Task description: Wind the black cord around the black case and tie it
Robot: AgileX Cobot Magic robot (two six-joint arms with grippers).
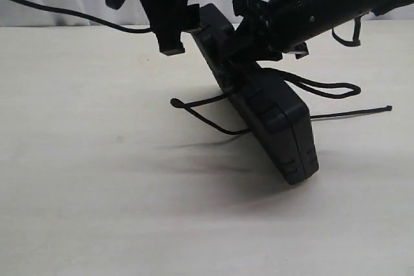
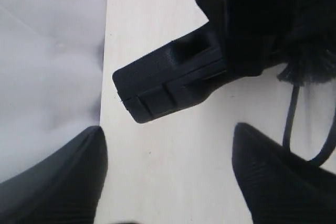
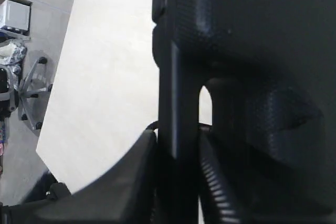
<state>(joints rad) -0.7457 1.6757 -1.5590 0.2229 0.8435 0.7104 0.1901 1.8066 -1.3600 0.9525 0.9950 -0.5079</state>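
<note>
My R end effector (image 3: 176, 153) clamped on case (image 1: 278, 121), tipped on its 5 o'clock corner mid-worktop (image 1: 97, 192); L end effector (image 2: 168, 171) apart, empty. Risk: cord (image 1: 207, 119), draped 9-to-3, is slack, could slide off.

The light is bright, soft and even. In the exterior view the black case (image 1: 272, 111) throws a pale, wide shadow with soft edges on the table (image 1: 97, 211), beneath the case and to the left of it. The case itself is so dark that its surface detail is almost lost. In the left wrist view the white backdrop (image 2: 47, 51) beyond the case is washed out. In the right wrist view the nearest part of the case looks blurred.
</note>
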